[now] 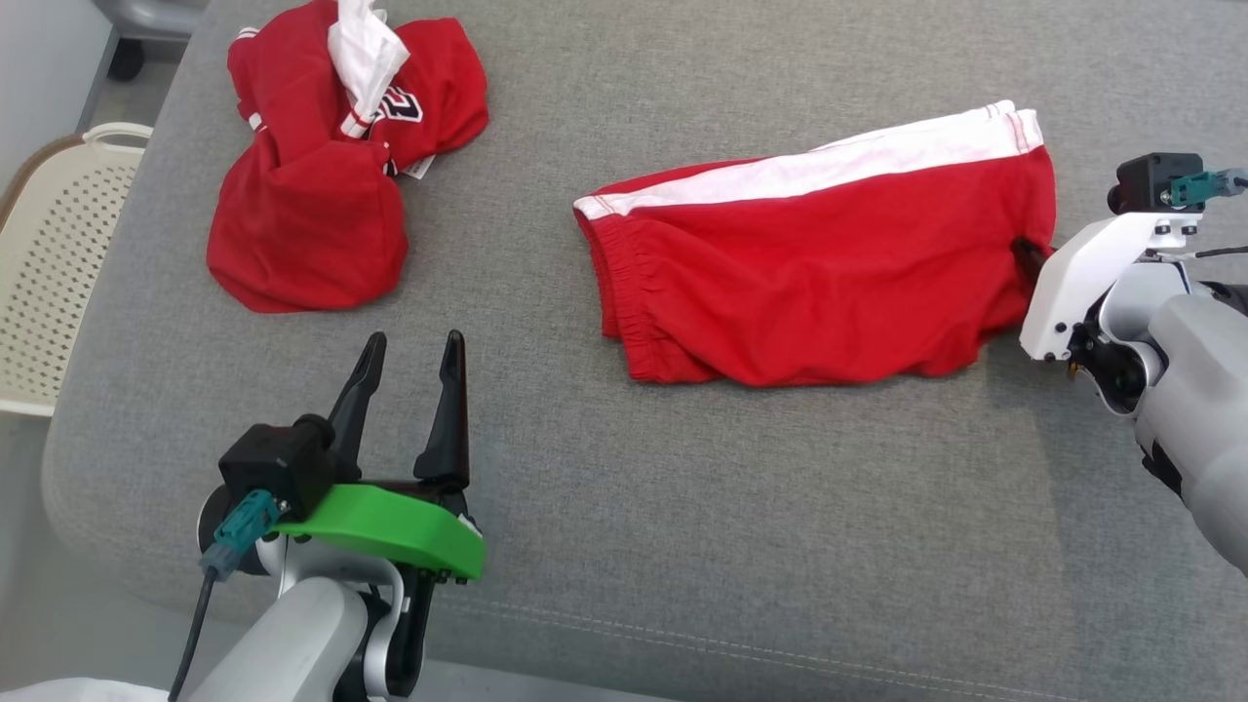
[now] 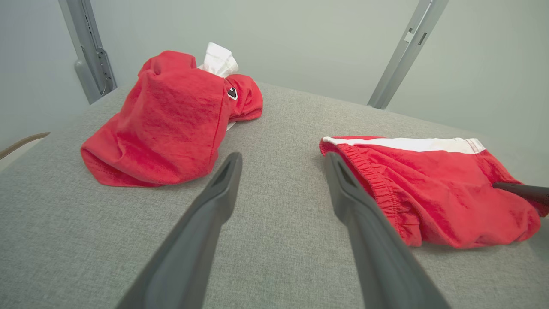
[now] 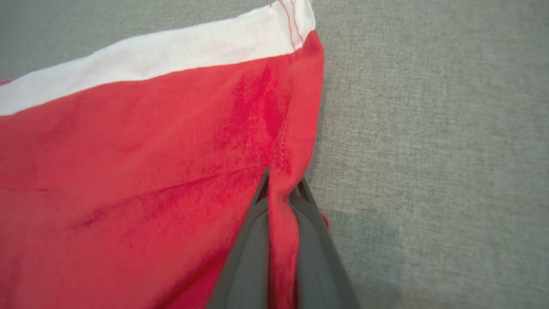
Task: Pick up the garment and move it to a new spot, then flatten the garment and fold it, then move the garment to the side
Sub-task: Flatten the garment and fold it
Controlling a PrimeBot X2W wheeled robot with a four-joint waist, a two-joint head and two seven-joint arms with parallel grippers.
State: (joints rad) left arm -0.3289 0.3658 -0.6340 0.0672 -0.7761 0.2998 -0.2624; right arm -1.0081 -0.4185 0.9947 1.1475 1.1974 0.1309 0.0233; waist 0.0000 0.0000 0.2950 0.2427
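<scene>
Right hand (image 3: 283,181) pinches the edge of the red shorts (image 1: 819,283).

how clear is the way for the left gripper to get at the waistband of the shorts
Probably clear: the left gripper is open and empty, with bare cushion between it and the waistband of the shorts. The shirt lies to its left, and the right gripper is shut on the far hem.

Wide open stretch of grey cushion (image 1: 741,526) along the near edge, nothing blocking. A clear lane runs between the crumpled red jersey (image 1: 312,214) near the far left corner and the red shorts (image 1: 829,283) toward the right edge.
</scene>
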